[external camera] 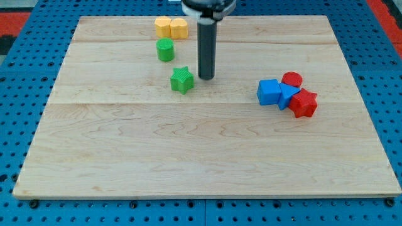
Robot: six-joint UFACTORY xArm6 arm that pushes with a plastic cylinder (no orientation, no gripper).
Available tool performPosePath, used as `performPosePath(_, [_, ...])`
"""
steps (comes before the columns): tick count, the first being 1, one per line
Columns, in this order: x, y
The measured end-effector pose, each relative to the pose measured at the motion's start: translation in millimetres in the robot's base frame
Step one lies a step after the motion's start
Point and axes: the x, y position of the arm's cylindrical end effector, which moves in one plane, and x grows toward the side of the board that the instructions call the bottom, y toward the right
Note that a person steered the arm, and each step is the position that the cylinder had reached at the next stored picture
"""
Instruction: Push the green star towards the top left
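tip (206,78) just right of green star (182,80) on surface (201,150), small gap. green cylinder (165,49) up-left of the star. no fingers: plain rod.

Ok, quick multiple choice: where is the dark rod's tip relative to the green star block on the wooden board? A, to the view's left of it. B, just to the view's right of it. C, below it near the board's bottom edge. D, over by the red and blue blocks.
B: my tip sits just to the view's right of the green star block, slightly higher in the view, with a small gap showing between them.
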Motion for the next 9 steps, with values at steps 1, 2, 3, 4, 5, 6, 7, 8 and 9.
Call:
performPosePath(1, [-12.6,-117.8])
performPosePath(2, [-17.1,-178.0])
performPosePath(3, [13.3,-187.0])
performPosePath(4, [-4.9,-234.8])
performPosePath(5, [-53.7,-219.1])
performPosePath(6, [-32.5,-205.2])
performPosePath(7, [-34.0,-253.9])
performPosePath(8, [-76.6,-214.2])
performPosePath(9, [-100.0,-189.3])
